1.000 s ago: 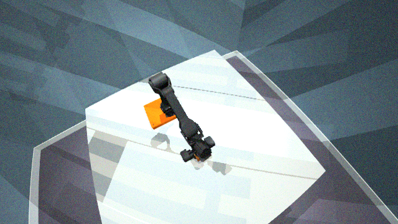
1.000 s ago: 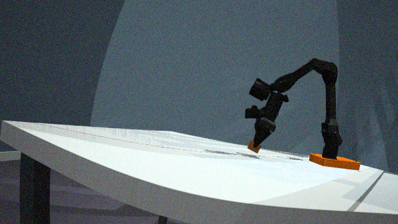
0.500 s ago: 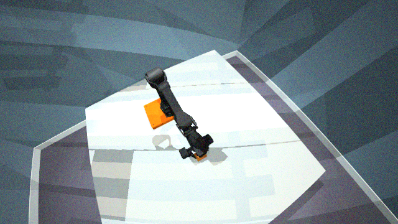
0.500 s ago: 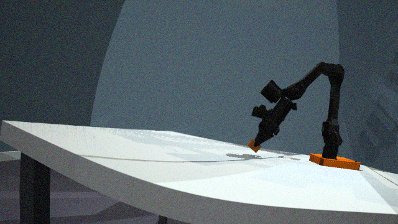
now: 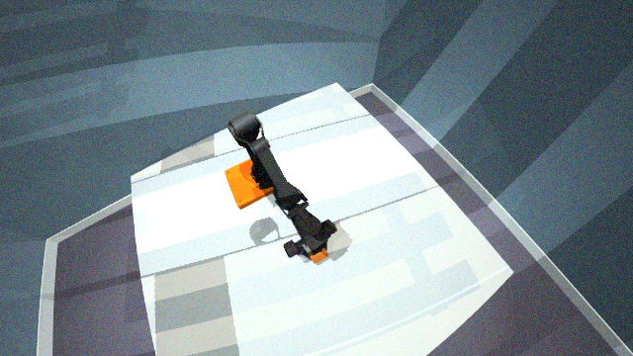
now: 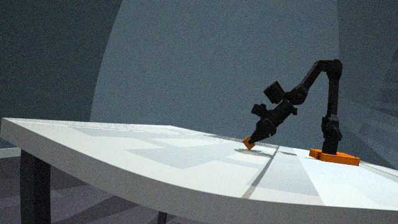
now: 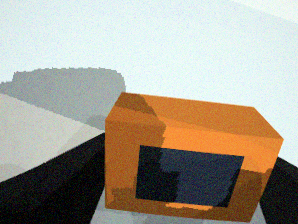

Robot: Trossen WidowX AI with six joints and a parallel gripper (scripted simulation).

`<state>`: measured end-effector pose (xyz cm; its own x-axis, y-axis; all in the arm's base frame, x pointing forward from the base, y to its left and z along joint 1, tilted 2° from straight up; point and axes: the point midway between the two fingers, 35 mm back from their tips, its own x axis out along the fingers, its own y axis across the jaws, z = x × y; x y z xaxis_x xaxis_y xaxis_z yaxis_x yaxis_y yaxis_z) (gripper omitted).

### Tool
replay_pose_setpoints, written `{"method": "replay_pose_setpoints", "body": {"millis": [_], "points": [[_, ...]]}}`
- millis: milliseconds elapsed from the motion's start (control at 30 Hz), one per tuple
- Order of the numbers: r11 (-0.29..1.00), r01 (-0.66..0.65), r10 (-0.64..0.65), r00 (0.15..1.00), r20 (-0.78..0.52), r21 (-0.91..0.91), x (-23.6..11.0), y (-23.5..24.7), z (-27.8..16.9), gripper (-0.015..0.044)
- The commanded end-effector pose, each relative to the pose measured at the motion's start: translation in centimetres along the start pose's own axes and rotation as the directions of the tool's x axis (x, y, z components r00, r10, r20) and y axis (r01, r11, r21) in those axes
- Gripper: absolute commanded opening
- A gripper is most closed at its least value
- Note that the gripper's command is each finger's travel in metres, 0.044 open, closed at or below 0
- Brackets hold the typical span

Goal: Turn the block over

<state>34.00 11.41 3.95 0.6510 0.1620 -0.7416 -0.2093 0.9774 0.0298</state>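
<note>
From the top view, the black arm (image 5: 277, 180) is reaching out from its orange base plate (image 5: 237, 190) across the white counter (image 5: 376, 163). The gripper (image 5: 316, 252) is clamping a small orange block (image 5: 319, 255), which is peeking out just below the wrist hardware, with its shadow lying on the counter right beside it.

In the exterior view, the arm (image 6: 332, 93) is rising from the base plate (image 6: 348, 159), bending over at the elbow and slanting down toward the counter (image 6: 155, 165). The gripper (image 6: 253, 140) is pointing down at an angle, its fingers clenched on the block (image 6: 248, 142). The block is sitting tilted, its lowest corner at or just above the counter; whether it is touching cannot be told. A dark shadow is lying directly under it.

In the wrist view, the block (image 7: 193, 156) is filling the middle of the frame between the two black fingers, which are pressing on its sides. Its dark rectangular marked face is turning toward the camera, with the pale counter (image 7: 166, 30) behind.
</note>
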Motion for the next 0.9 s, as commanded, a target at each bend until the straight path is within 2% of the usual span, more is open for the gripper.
{"method": "replay_pose_setpoints", "body": {"millis": [0, 433, 867], "points": [[1.0, 0.005, -0.005, 0.999, 0.05, -0.005, 0.8, 0.0, -0.5, 0.0], [1.0, 0.006, -0.005, 0.973, 0.233, -0.006, 1.7, 0.0, -1.3, 0.0], [1.0, 0.005, -0.005, 0.914, 0.406, 0.002, 0.3, -0.2, -2.2, 0.0]]}}
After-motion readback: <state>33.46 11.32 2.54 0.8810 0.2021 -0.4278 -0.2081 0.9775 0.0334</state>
